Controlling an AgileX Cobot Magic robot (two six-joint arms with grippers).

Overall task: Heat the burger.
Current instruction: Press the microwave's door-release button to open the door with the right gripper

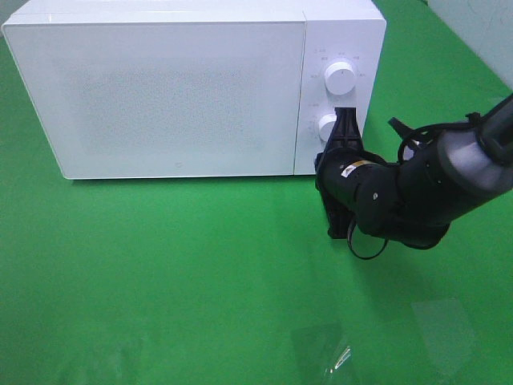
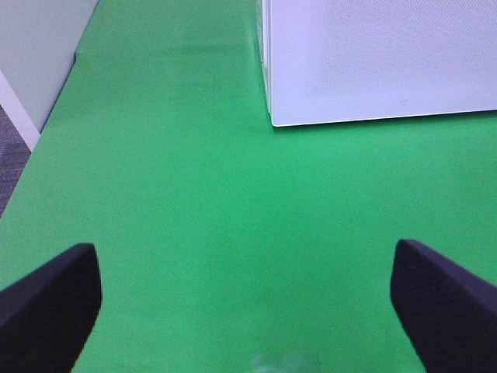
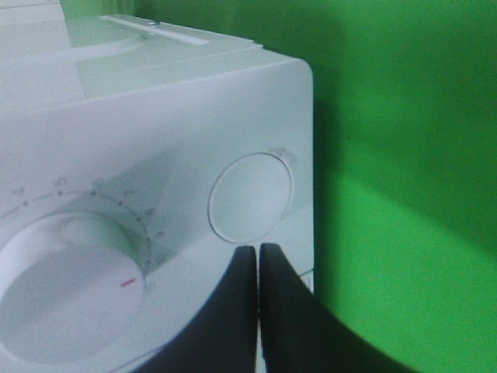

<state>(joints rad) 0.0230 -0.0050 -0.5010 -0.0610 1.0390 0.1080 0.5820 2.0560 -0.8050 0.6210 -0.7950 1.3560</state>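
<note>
The burger is out of view in every frame. A white microwave (image 1: pixel 176 88) stands at the back of the green table with its door closed. Its control panel carries an upper knob (image 1: pixel 340 78) and a lower knob (image 1: pixel 327 127). My right gripper (image 1: pixel 345 120) is shut with nothing in it, and its tips are at the panel just right of the lower knob. In the right wrist view the shut right gripper (image 3: pixel 258 252) points at the panel by the near edge of the flat round door button, beside the one knob in view. My left gripper (image 2: pixel 247 311) is open over bare cloth, apart from the microwave's corner (image 2: pixel 373 62).
The green cloth (image 1: pixel 160 273) covers the whole table. My right arm (image 1: pixel 425 188) reaches in from the right edge. In the left wrist view the table's edge (image 2: pixel 46 128) runs beside a pale wall and grey floor.
</note>
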